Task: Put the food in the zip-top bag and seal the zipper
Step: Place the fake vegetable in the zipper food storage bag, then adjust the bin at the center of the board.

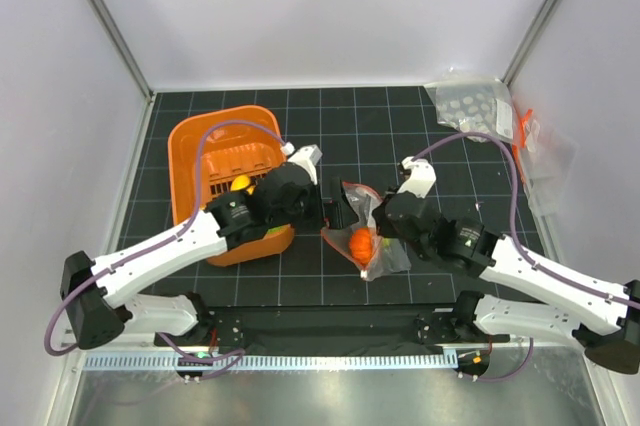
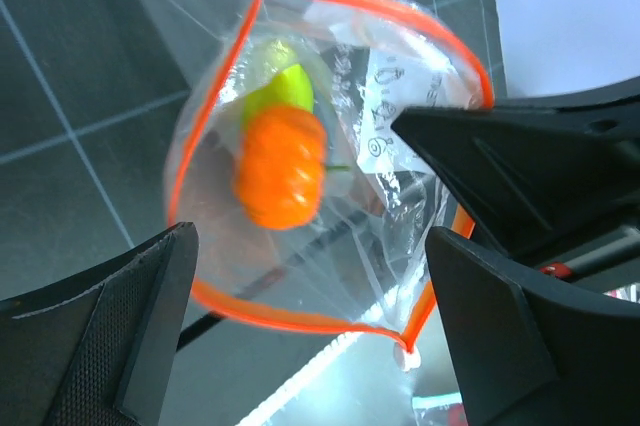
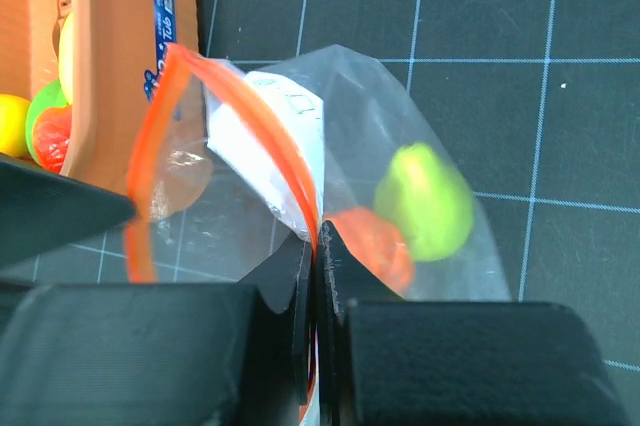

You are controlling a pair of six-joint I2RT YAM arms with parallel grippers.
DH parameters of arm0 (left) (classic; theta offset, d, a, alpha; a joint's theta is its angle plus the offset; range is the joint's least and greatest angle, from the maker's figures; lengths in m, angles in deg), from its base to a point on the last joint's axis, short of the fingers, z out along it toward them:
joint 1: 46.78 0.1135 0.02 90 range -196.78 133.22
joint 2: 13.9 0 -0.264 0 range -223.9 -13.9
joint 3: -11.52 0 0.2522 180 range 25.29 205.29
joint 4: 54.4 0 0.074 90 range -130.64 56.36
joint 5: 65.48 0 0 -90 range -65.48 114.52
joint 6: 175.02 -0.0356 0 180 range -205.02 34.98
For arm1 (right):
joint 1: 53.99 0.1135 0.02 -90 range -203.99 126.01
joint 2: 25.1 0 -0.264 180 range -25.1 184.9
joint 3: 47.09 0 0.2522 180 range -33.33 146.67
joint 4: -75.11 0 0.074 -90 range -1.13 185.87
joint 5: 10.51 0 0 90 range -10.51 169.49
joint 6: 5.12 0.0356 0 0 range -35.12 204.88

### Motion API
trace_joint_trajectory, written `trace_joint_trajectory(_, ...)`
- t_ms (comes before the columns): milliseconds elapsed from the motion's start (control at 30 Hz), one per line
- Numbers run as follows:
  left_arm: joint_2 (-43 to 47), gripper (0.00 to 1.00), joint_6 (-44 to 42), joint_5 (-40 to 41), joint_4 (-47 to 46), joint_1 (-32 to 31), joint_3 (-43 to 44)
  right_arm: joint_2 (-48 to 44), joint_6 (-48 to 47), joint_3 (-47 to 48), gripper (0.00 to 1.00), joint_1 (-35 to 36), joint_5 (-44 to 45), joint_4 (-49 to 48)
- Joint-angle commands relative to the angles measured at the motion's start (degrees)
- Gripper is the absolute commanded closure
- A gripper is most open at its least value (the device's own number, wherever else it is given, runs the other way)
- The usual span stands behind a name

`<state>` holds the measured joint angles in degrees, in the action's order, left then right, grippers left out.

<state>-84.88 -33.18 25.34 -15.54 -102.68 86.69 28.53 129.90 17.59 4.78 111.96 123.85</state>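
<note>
We see a ribbed orange toy and smooth green toy inside the crinkly clear zip-top bag, right gripper pinching its zipper, left gripper spread wide.

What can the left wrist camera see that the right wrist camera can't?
Only the left wrist view: the zipper pulled open into a round ring, seen straight down the mouth, and the left claw open wide. Only the right wrist view: the orange basket with more toys in it. Both: the zip-top bag with an orange toy and a green toy inside.
</note>
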Motion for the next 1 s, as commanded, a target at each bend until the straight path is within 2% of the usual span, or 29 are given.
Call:
trace_joint_trajectory(0, 3.13, 0.00, -3.84, 6.54, 6.25, -0.09, 5.63, -2.47, 1.39, -0.64, 0.99, -0.05, 2.51, -0.01)
trace_joint_trajectory(67, 3.22, 0.00, -6.90, 9.10, 10.03, 0.09, 8.28, -3.00, 1.30, -0.99, 0.99, -0.14, 2.78, 0.35)
trace_joint_trajectory(100, 3.04, 0.00, -7.79, 12.07, 15.36, 0.35, 11.68, -3.52, 1.13, -1.08, 0.99, -0.05, 2.86, 0.52)
trace_joint_trajectory(200, 2.25, 0.00, -12.17, 15.78, 22.43, 3.33, 17.84, -4.14, 0.95, -1.08, 0.99, -0.05, 3.04, 1.40)
trace_joint_trajectory(233, 2.16, 0.00, -13.33, 18.40, 26.36, 5.95, 19.00, -4.67, 0.78, -1.17, 0.99, -0.05, 3.13, 1.49)
trace_joint_trajectory(300, 1.90, 0.00, -16.39, 21.14, 29.38, 8.95, 21.55, -5.02, 0.43, -1.17, 0.99, -0.05, 3.13, 2.02)
trace_joint_trajectory(367, 1.64, 0.00, -17.99, 22.65, 32.72, 14.66, 22.35, -5.46, 0.25, -1.08, 0.99, -0.05, 3.13, 2.46)
trace_joint_trajectory(400, 1.11, 0.00, -19.82, 22.65, 33.34, 18.68, 22.18, -5.55, -0.10, -0.82, 0.99, -0.14, 3.13, 2.55)
trace_joint_trajectory(533, -1.87, 0.00, -22.21, 22.04, 35.19, 25.13, 20.60, -5.55, -0.81, 0.32, 0.99, -0.05, 3.30, 4.12)
trace_joint_trajectory(767, -8.02, 0.00, -20.99, 17.56, 34.75, 25.84, 12.96, -5.90, -1.16, 0.68, 0.99, -0.05, 2.78, 6.59)
trace_joint_trajectory(967, -12.69, 0.00, -19.67, 10.62, 30.37, 25.84, 5.22, -7.22, -1.51, 0.24, 0.99, -0.05, 2.07, 6.68)
